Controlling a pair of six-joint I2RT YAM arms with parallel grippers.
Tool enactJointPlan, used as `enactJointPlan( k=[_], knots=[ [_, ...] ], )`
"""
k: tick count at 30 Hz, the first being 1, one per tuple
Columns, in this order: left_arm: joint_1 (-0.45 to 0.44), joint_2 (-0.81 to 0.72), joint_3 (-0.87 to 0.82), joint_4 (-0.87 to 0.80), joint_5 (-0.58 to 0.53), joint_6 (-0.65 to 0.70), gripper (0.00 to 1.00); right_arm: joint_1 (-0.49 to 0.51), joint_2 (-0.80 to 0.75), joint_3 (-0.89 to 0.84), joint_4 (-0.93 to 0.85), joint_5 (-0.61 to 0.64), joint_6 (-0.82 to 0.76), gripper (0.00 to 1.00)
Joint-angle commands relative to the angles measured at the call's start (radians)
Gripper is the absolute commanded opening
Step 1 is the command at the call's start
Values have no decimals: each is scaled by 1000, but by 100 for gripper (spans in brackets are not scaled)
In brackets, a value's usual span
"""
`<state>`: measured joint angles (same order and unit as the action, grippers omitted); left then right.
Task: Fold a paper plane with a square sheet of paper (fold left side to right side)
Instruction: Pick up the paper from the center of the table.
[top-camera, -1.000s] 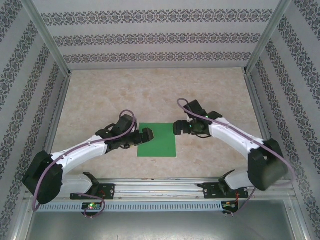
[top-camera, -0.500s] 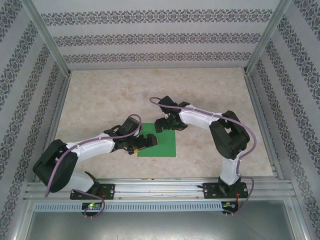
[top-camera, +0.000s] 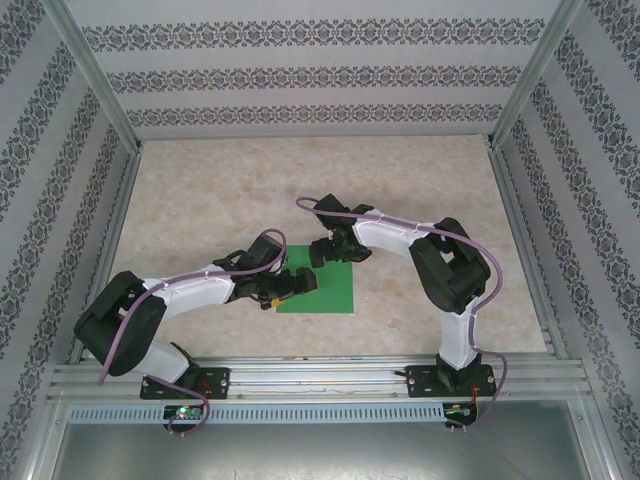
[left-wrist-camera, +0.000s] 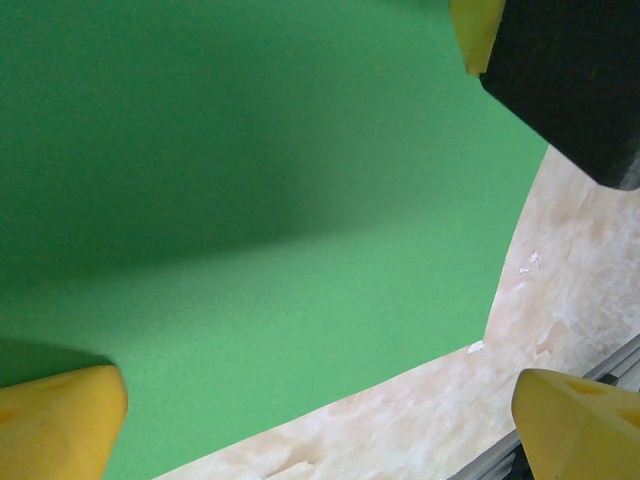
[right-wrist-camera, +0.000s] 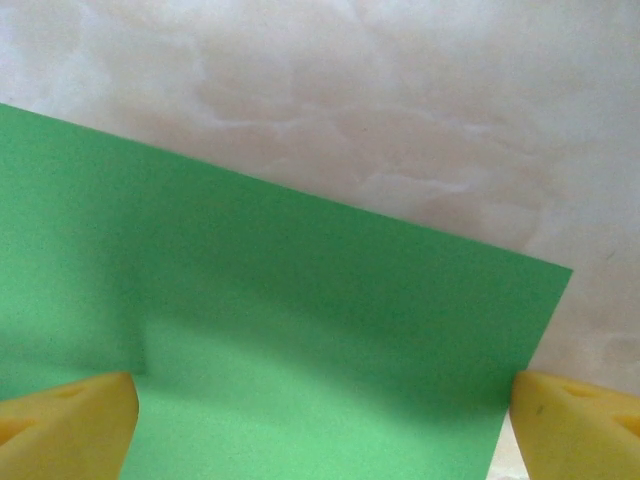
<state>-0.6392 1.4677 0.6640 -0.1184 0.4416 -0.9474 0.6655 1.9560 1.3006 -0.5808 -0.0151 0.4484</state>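
Above the left part of the sheet of paper (top-camera: 335, 292): blocked by the left gripper (top-camera: 303, 281), jaws spread wide. Above its far edge: blocked by the right gripper (top-camera: 322, 252), likewise spread. Beyond the sheet: bare table (top-camera: 300, 180), free to cross. Nearer than the sheet: hemmed by the metal rail (top-camera: 320, 375).

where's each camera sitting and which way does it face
Top external: above and behind, looking down on the table; left arm, right arm, left gripper and right gripper over the square sheet of paper.
Left wrist: on that wrist, looking down at a sheet corner; spread yellow fingertips.
Right wrist: on that wrist, looking down at a sheet corner; spread yellow fingertips.
Shared: all see the green sheet on the table.
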Motion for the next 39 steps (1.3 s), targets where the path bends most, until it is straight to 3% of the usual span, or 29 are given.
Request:
enactJointPlan(
  k=[1, 11, 20, 27, 33, 39],
  knots=[
    [9, 22, -10, 8, -20, -14, 100, 45, -2, -10, -26, -75, 30, 94],
    [8, 30, -12, 43, -8, -26, 100, 89, -66, -50, -29, -105, 63, 82],
    [9, 19, -21, 85, -4, -39, 100, 81, -64, -57, 0, -172, 70, 49],
    [9, -49, -25, 71, -49, -14, 100, 51, -110, -107, 56, -237, 69, 30],
    [19, -150, -5, -23, -111, 41, 100, 17, -176, -169, 132, -308, 60, 26],
    [107, -312, -10, -107, -92, 128, 100, -28, -272, -234, 208, -412, 13, 22]
  ],
)
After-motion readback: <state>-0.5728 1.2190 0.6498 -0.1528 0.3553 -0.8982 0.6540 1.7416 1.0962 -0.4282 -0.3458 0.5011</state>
